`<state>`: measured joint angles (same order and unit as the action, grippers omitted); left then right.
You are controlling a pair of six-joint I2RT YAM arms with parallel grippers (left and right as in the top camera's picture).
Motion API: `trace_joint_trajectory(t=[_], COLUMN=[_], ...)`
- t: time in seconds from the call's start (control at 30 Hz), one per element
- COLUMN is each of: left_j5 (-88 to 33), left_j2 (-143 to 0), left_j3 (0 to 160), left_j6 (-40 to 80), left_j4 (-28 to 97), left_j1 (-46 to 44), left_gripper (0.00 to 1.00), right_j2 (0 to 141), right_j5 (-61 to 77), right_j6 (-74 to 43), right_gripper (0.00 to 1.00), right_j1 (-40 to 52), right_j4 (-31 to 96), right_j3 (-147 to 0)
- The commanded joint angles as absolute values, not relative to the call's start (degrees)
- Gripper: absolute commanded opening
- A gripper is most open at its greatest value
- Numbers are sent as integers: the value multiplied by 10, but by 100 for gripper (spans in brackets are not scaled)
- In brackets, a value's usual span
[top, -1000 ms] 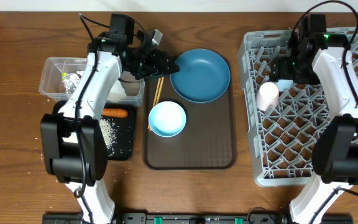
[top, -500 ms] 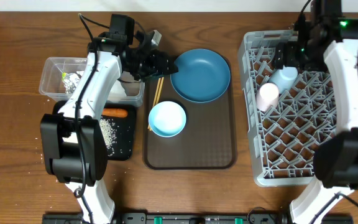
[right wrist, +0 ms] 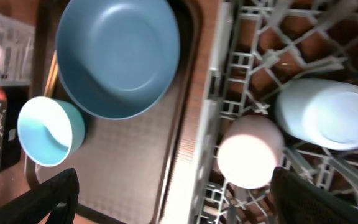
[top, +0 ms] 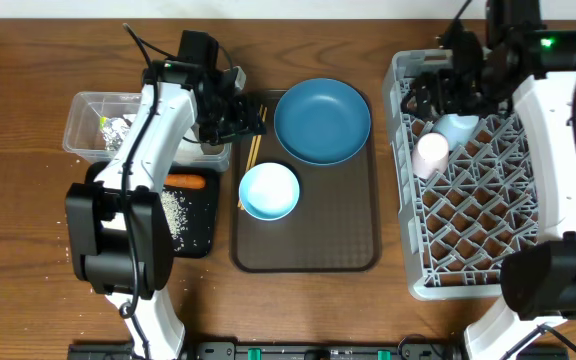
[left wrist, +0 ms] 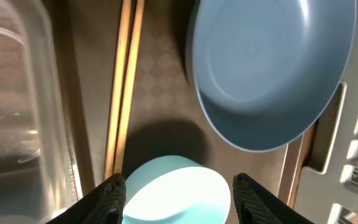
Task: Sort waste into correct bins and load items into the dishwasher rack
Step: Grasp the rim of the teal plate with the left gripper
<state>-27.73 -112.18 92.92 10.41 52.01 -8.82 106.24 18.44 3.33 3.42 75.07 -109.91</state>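
Observation:
The dark-blue plate (top: 322, 120) and light blue bowl (top: 269, 191) sit on the brown serving tray, with the chopsticks (top: 251, 150) along its left side. My left gripper (top: 240, 113) hovers open over the chopsticks' far end, holding nothing. In the left wrist view the left gripper (left wrist: 180, 199) looks down on the bowl (left wrist: 179, 190), with the chopsticks (left wrist: 124, 87) at left and the plate (left wrist: 266, 68) at right. The pink cup (top: 431, 155) and light blue cup (top: 458, 130) lie in the dishwasher rack (top: 508, 230). My right gripper (top: 438, 88) hangs wide open and empty above the rack's back left corner, as the right wrist view (right wrist: 185, 199) shows.
The clear tub (top: 88, 105) holds a foil wrapper (top: 116, 130). The black tray (top: 203, 235) holds a carrot (top: 183, 182) and rice (top: 173, 210). The brown serving tray (top: 308, 250) lies between the bins and the rack. Rice grains are scattered in the black tray at left.
My left gripper drew back left from the plate's rim to above the chopsticks. My right gripper rose and moved back-left, away from the light blue cup lying in the rack.

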Motion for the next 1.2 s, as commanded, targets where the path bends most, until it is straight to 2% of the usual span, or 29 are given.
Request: trace_joint_trajectory(t=[0.0, 0.37, 1.17], left_j5=[-247, -34, -38], left_j2=[-1120, -1144, -1239], left_j3=[931, 931, 931], left_j6=[109, 179, 218], left_j4=[504, 420, 335], left_j1=[-114, -216, -213], left_gripper=[56, 57, 57], right_j2=[1059, 1059, 1059], right_j5=[183, 139, 133], right_j6=[44, 44, 44], right_gripper=[91, 92, 92], right_j1=[54, 65, 64], right_j4=[754, 780, 789], right_j3=[-1097, -1097, -1097])
